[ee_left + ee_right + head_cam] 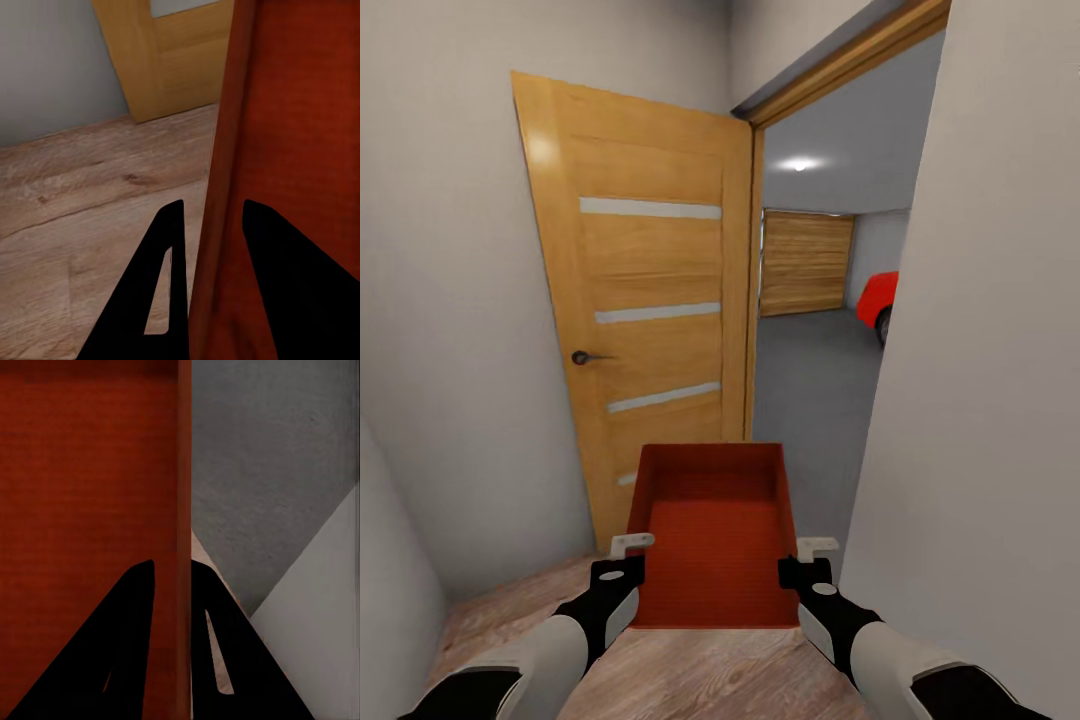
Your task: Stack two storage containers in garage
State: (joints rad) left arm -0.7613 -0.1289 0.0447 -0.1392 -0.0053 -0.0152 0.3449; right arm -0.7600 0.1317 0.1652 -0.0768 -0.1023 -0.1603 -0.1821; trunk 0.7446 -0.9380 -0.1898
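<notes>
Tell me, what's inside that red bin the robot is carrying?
Nothing that I can see: the bin shows only its own ribbed floor and inner walls. The left gripper and right gripper pinch its side walls. Whatever lies beneath it is hidden.

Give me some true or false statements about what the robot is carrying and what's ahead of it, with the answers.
1. Both claws grip one orange-red bin, the left claw and right claw each on a side wall. True.
2. The bin holds boxes. False: it is empty.
3. The wooden door is closed. False: it stands open.
4. A red object shows beyond the doorway. True.
5. The robot stands on grey concrete. False: wood planks lie beneath it.
</notes>
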